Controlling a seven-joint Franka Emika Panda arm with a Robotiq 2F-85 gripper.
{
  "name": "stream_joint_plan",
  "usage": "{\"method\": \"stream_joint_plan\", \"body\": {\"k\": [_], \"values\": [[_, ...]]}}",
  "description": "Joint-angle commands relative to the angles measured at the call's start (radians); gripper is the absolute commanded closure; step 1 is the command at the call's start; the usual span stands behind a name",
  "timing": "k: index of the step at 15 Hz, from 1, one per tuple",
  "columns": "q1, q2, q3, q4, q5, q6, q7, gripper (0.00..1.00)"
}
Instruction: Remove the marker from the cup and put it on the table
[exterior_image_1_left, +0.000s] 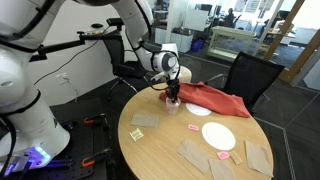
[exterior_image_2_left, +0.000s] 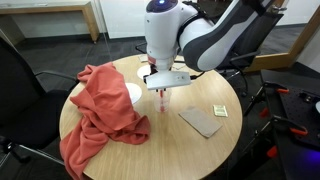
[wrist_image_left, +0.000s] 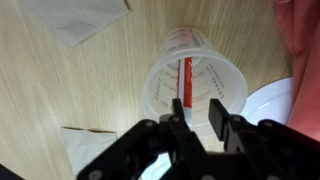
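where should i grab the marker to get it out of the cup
Take the marker by its upper end, coming straight down through the open rim of the cup. It stands steeply inside, so the clear wall blocks every side approach and only the top end is free. Close the jaws across the thin shaft; the gripper is already closing on it.

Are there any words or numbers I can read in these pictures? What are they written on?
Nothing can be read for certain.
cup: red marks are printed on its clear wall in the wrist view, maybe measuring lines, too blurred to read.
marker: no lettering shows on its red body.
Both exterior views: nothing lettered is big or sharp enough to read.
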Motion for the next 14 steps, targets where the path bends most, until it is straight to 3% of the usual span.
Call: {"method": "stream_joint_plan", "body": {"k": [1, 7, 8, 10, 14], "values": [[0.012, 0.005, -0.019, 0.017, 0.038, -0.04, -0.046, 0.67], [0.008, 0.014, -0.033, 0.018, 0.053, -0.046, -0.08, 0.68], [0.009, 0.016, -0.036, 0.018, 0.052, -0.046, -0.082, 0.84], [0.01, 0.018, -0.038, 0.018, 0.053, -0.045, -0.088, 0.98], [0.019, -0.008, -0.038, -0.004, 0.049, -0.04, -0.084, 0.95]]}}
